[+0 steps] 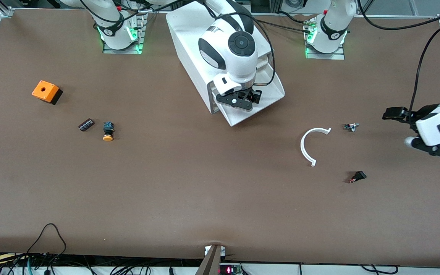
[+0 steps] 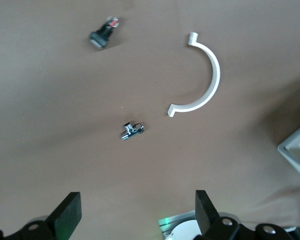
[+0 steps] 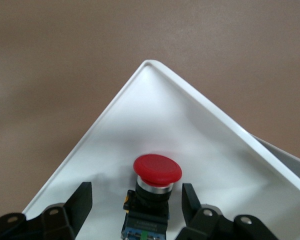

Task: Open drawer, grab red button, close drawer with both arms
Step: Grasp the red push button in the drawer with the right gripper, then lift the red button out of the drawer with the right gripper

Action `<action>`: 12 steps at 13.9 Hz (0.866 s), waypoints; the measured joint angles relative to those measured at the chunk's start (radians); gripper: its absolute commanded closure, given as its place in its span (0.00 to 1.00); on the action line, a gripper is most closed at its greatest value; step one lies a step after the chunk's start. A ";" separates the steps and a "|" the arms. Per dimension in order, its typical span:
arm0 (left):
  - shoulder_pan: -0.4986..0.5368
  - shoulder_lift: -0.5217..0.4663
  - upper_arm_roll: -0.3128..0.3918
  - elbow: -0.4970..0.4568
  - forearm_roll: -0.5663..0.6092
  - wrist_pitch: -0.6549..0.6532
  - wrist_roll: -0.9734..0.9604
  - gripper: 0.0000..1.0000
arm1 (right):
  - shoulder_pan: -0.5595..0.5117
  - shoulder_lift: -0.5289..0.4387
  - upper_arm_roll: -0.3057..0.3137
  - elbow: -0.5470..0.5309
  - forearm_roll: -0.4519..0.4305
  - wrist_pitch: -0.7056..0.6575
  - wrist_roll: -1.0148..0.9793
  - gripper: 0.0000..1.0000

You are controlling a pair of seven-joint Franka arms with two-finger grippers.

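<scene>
The drawer [image 1: 271, 91] is pulled out of the white cabinet [image 1: 189, 49], toward the front camera. My right gripper [image 1: 257, 97] hangs low over the open drawer and hides the button in the front view. In the right wrist view the red-capped button [image 3: 157, 170] lies on the drawer floor [image 3: 155, 110]. The open right gripper [image 3: 136, 192] has one finger on each side of the button's black-and-blue body, and neither touches it. My left gripper [image 1: 390, 114] waits open and empty over the table at the left arm's end; it also shows in the left wrist view [image 2: 137, 210].
Toward the left arm's end lie a white curved piece [image 1: 309, 145], a small metal part [image 1: 351, 127] and a small black part [image 1: 357, 177]. Toward the right arm's end lie an orange box with a hole [image 1: 46, 91], an orange-yellow-capped button [image 1: 108, 131] and a small dark part [image 1: 86, 124].
</scene>
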 measured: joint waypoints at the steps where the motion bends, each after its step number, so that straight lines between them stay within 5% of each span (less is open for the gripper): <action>1: 0.005 -0.009 0.000 0.000 0.000 0.000 -0.016 0.00 | 0.002 0.007 0.000 0.000 0.000 0.000 0.000 0.30; 8: 0.012 -0.019 0.001 -0.004 0.024 0.007 -0.087 0.00 | 0.003 0.024 -0.001 0.008 -0.020 -0.004 -0.002 0.94; 12: 0.014 -0.019 0.001 -0.006 0.031 0.074 -0.113 0.00 | 0.003 0.024 -0.003 0.037 -0.021 -0.029 -0.002 0.99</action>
